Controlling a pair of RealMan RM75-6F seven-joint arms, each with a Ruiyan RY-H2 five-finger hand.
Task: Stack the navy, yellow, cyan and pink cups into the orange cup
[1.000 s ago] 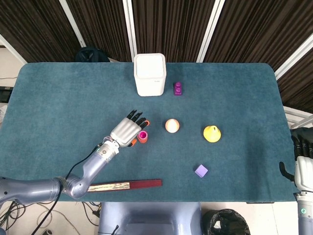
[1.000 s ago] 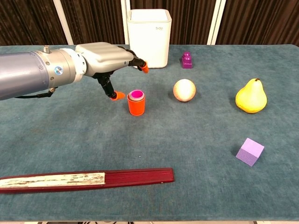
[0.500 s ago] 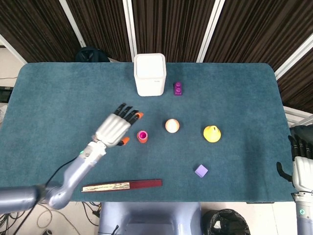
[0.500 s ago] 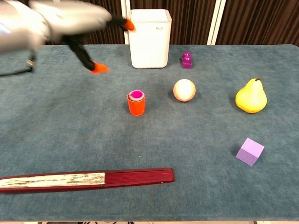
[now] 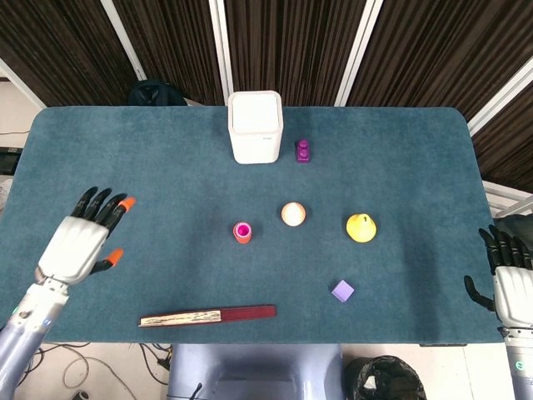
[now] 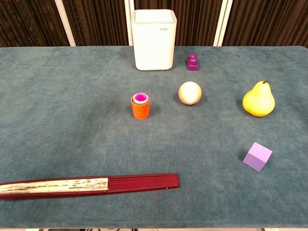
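Note:
The orange cup (image 5: 242, 234) (image 6: 140, 108) stands upright near the table's middle, with the pink cup (image 5: 242, 229) (image 6: 140, 97) nested at the top of it. Other cups inside are hidden. My left hand (image 5: 82, 242) hovers far to the left over the table's left edge, fingers spread and empty. Off the right edge of the table, my right hand (image 5: 506, 279) hangs empty with its fingers apart. Neither hand shows in the chest view.
A white bin (image 5: 256, 126) stands at the back, a purple block (image 5: 303, 151) beside it. A ball (image 5: 292, 214), a yellow pear (image 5: 361, 227) and a lilac cube (image 5: 342, 291) lie right of the cup. A closed fan (image 5: 207, 316) lies near the front edge.
My left hand has pulled back from beside the orange cup to the far left and left the chest view. The stacked cups stayed put.

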